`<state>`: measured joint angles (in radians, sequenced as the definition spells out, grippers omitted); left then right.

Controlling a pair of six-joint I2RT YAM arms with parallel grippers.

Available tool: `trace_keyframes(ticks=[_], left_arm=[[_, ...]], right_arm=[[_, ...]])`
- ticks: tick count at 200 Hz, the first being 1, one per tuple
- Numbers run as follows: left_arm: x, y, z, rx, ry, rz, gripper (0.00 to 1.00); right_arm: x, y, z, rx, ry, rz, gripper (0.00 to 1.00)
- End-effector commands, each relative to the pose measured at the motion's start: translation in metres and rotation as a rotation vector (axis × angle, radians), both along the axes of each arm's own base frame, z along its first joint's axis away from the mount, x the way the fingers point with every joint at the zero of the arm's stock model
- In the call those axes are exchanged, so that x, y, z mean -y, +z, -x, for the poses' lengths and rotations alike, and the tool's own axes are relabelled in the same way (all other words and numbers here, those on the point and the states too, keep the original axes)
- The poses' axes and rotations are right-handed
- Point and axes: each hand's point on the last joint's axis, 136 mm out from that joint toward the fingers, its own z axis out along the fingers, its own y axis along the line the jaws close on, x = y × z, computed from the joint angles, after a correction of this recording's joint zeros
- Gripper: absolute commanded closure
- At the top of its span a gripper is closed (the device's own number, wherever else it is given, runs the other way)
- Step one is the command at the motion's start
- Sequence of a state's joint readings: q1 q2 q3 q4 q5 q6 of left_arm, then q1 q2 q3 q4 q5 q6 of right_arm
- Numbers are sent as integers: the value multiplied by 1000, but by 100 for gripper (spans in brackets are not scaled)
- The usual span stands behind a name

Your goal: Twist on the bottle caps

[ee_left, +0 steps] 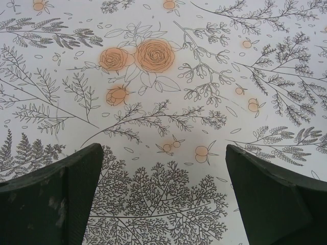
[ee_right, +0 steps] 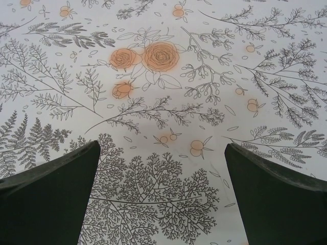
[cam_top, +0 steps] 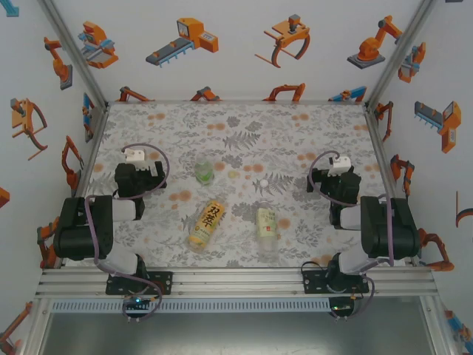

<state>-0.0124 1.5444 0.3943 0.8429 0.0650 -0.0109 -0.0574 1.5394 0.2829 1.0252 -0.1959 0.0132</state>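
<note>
3 bottles sit mid-table between the arms. The amber bottle (cam_top: 206,224) with its yellow label lies on its side near the front edge, and the clear bottle (cam_top: 266,222) with a pale label lies just to its right. The short green-tinted bottle (cam_top: 205,173) looks upright farther back. 1 small white cap (cam_top: 261,182) rests on the cloth apart from them all. Overhead shows these; up close, the wrist cameras show floral tablecloth (ee_left: 153,61) between dark fingers, with the left gripper (ee_left: 163,153) and right gripper (ee_right: 161,150) both spread wide, holding nothing.
</note>
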Motion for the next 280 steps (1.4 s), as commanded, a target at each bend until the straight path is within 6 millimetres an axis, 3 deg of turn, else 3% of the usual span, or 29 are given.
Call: trace_keyframes(ticks=[1,67,118,144,212,280], left_arm=[[1,6,0,28,-16,-5,3],[-8,4,-3,5,42,-7,3],[-8,4,-3,7,44,-6,3],[-8,4,-3,8,42,-4,3],[-10,5,-3,9,54,-3,3],[-10,35,-1,-29,90,-39,3]], right_arm=[[-2,8,-4,21,29,9,1],[14,4,-15,-26,-68,-1,1],[14,4,-15,-29,-72,-2,1],[26,2,-19,-53,-143,-8,1],[26,2,-18,-56,-145,-3,1],[8,37,-11,-71,-52,14,1]])
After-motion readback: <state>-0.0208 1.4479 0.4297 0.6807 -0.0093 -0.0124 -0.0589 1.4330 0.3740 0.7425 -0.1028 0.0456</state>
